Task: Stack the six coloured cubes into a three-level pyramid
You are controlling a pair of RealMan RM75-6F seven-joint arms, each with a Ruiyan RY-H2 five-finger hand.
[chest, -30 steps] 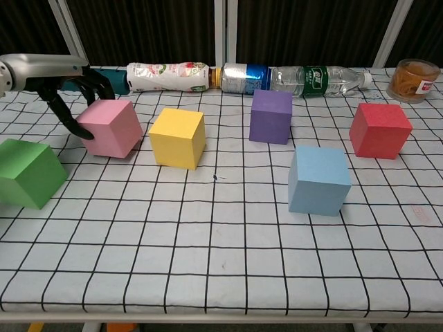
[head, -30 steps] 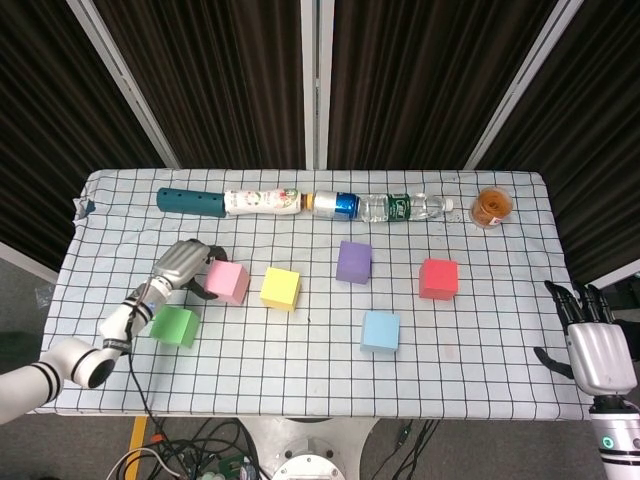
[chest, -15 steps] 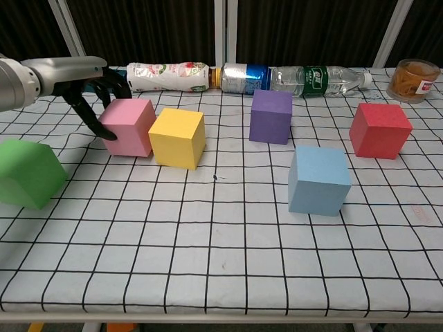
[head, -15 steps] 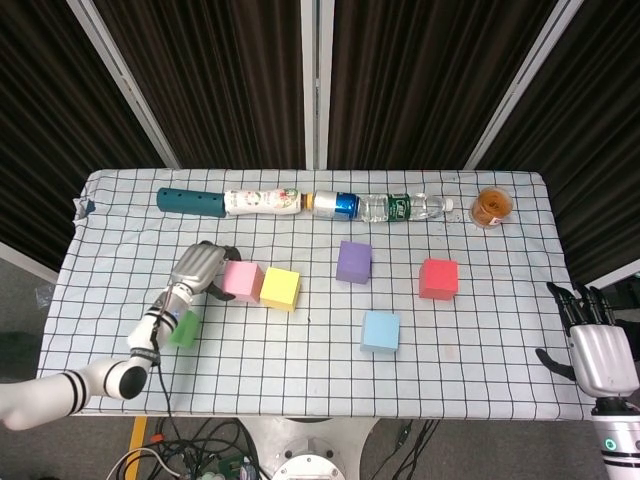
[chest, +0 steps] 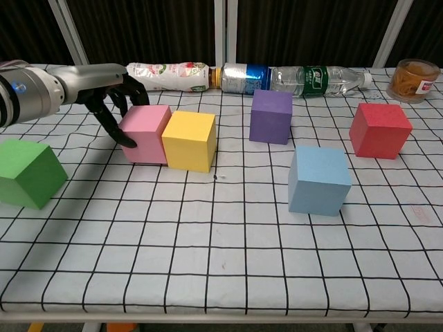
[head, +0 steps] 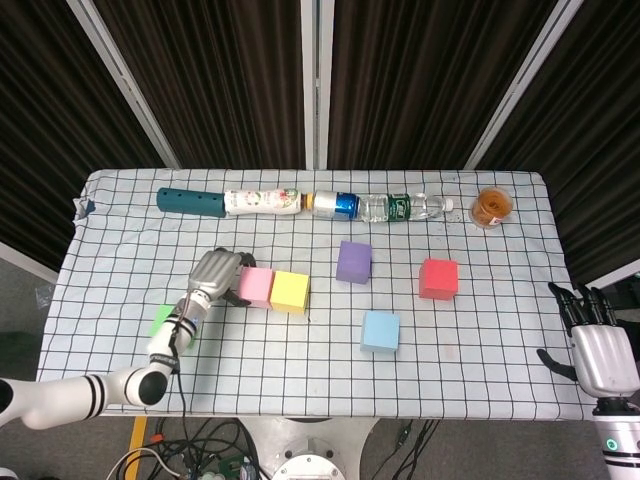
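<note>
Pink cube (chest: 147, 133), resting on the checked table (head: 300, 360), is pressed flush against the yellow cube (chest: 190, 140) on its right; together they form the start of the bottom row. My left hand (chest: 114, 98) sits against the pink cube's left face, fingers curled around the near left edge and touching it. I cannot tell from either view whether it grips the cube or only presses on it.

The green cube (chest: 28, 172) lies to the left of and nearer than that hand, well apart from the pair. The purple cube (chest: 270, 115) stands right of the yellow one with a clear gap. The blue cube (chest: 318, 179) and red cube (chest: 379, 130) lie further right still.

My right hand (head: 598, 350) hangs off the table's right edge, fingers apart and holding nothing.

I judge that the base needs a third cube. The left hand is much nearer the green one, which lies back along its own forearm, so it must retreat to reach it. The cubes have no long axis to consider.
</note>
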